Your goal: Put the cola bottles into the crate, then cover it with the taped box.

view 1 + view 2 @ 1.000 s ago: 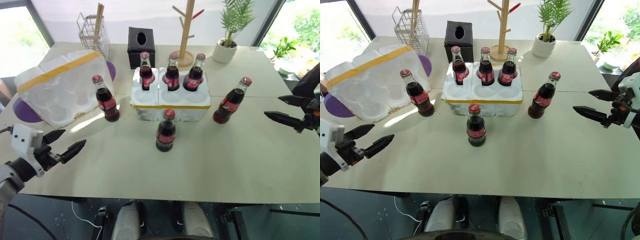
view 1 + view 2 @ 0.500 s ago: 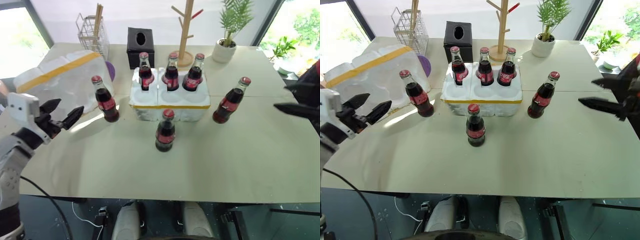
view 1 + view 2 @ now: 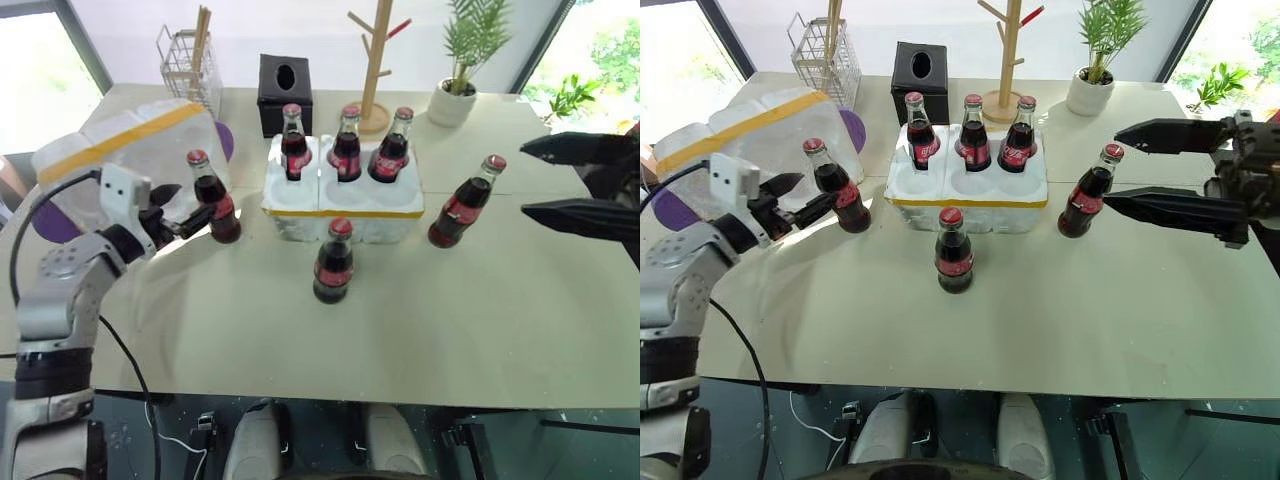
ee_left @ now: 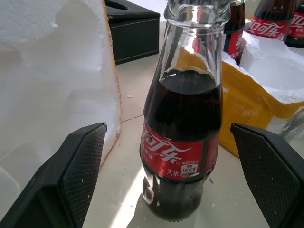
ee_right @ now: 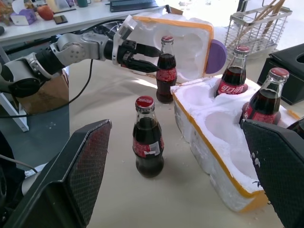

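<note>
Crate (image 3: pixel 343 208) of white styrofoam with a yellow tape band sits mid-worktop (image 3: pixel 480 320) with three cola bottles (image 3: pixel 347 145) standing in its far row of holes and the near holes bare; three more bottles stand loose on the worktop, one just in front of the crate (image 3: pixel 333 263), one to its right (image 3: pixel 461 203), one to its left (image 3: pixel 213 199). Left gripper (image 3: pixel 800 198) has its fingers spread wide and released, reaching level toward the left-hand bottle, which stands between them in the left wrist view, seemingly untouched; the taped box (image 3: pixel 125 160) lies tilted just behind it at the worktop's left edge. Right gripper (image 3: pixel 1145 168) hovers with fingers likewise parted and empty, near the right-hand bottle.
</note>
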Action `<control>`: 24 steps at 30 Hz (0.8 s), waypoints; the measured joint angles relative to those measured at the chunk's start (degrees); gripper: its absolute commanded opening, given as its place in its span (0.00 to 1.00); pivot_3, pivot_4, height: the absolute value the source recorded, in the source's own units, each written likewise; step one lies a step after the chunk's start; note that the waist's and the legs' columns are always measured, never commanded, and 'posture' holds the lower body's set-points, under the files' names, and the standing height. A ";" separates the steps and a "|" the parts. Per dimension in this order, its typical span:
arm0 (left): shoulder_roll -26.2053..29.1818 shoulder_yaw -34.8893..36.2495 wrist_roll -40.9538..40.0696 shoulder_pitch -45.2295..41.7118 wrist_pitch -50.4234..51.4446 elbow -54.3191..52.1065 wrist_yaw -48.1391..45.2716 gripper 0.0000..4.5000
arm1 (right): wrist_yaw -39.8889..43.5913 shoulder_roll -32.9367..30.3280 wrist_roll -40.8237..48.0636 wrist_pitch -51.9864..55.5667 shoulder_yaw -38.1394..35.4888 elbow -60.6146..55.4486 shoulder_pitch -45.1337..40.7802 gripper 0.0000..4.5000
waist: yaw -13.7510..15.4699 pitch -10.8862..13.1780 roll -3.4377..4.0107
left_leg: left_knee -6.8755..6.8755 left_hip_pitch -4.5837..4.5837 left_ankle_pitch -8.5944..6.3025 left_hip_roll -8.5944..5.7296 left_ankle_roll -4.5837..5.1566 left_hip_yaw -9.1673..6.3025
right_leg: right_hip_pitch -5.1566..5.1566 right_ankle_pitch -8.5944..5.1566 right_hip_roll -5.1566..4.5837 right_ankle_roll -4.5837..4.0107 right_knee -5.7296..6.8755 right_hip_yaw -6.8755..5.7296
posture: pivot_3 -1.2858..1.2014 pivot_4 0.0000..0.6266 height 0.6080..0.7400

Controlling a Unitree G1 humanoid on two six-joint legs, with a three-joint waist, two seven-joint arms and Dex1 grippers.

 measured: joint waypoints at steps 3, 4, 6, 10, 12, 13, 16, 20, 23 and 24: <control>-0.17 -2.12 2.17 -2.54 -2.61 3.72 -1.96 0.97 | -1.10 0.42 1.08 -0.04 1.07 0.07 -1.71 1.00 | -0.03 0.00 0.00 | 0.00 0.01 0.00 -0.03 0.00 0.00 | 0.00 0.03 0.02 0.05 0.00 -0.01 | 0.52 0.24 1.00; -0.36 -3.01 2.87 -3.24 -3.72 5.10 -2.47 0.97 | -1.35 0.48 1.36 -0.07 1.43 0.07 -2.03 1.00 | -0.03 0.00 0.00 | 0.00 0.01 0.00 -0.03 0.00 0.00 | 0.01 0.03 0.02 0.05 0.00 -0.01 | 0.52 0.24 1.00; -1.46 -4.10 4.17 -4.79 -5.36 8.19 -3.44 0.97 | -1.79 0.91 1.87 -0.07 2.19 0.02 -2.73 1.00 | -0.03 0.00 0.00 | 0.01 0.01 0.00 -0.03 0.00 0.01 | 0.01 0.03 0.02 0.06 0.00 -0.01 | 0.52 0.24 1.00; -4.01 -6.21 5.73 -7.19 -7.85 15.47 -5.94 0.97 | -2.00 0.93 2.87 -0.12 4.10 -0.21 -4.12 1.00 | -0.03 0.00 -0.01 | 0.01 0.00 0.00 -0.03 0.01 0.01 | 0.00 0.04 0.02 0.08 0.00 -0.01 | 0.52 0.24 1.00; -4.46 -6.72 6.71 -8.02 -9.26 18.67 -6.50 0.97 | -2.18 0.93 3.31 -0.11 4.43 -0.52 -4.39 1.00 | -0.03 0.01 -0.01 | 0.01 -0.01 0.00 -0.03 0.02 0.01 | -0.01 0.05 0.02 0.09 0.00 -0.01 | 0.52 0.24 1.00; -4.83 -6.85 7.13 -8.79 -10.03 20.38 -6.57 0.92 | -2.37 0.93 3.54 -0.11 4.53 -0.57 -4.65 1.00 | -0.03 0.01 -0.01 | 0.01 -0.01 0.00 -0.03 0.02 0.01 | -0.02 0.05 0.02 0.09 0.00 -0.01 | 0.52 0.24 1.00; -5.37 -6.91 7.96 -10.68 -12.42 23.47 -6.86 0.68 | -2.75 0.93 4.31 -0.11 4.89 -1.29 -5.43 1.00 | -0.05 0.01 -0.02 | 0.01 -0.01 0.00 -0.02 0.02 0.00 | -0.01 0.05 0.02 0.09 0.00 -0.02 | 0.52 0.24 1.00; -5.48 -6.82 7.91 -10.95 -12.28 23.75 -7.25 0.63 | -3.53 1.09 4.99 -0.12 4.98 -2.19 -5.43 1.00 | -0.05 0.01 -0.02 | 0.01 -0.02 0.00 0.02 0.02 -0.01 | -0.02 0.06 0.01 0.10 0.01 -0.02 | 0.52 0.24 1.00; -5.16 -6.80 7.38 -10.96 -10.55 22.80 -8.29 0.63 | -3.88 1.72 5.03 -0.18 5.00 -2.57 -4.40 1.00 | -0.02 0.03 -0.05 | 0.01 -0.06 0.00 0.01 0.02 -0.01 | -0.03 0.06 0.01 0.11 0.00 -0.02 | 0.52 0.24 1.00; -4.93 -6.80 7.31 -10.91 -9.89 22.34 -8.62 0.63 | -4.02 1.96 5.02 -0.20 5.12 -2.67 -4.13 1.00 | -0.01 0.03 -0.05 | 0.02 -0.09 0.00 0.01 0.02 -0.01 | -0.05 0.06 0.01 0.11 0.01 -0.03 | 0.52 0.24 1.00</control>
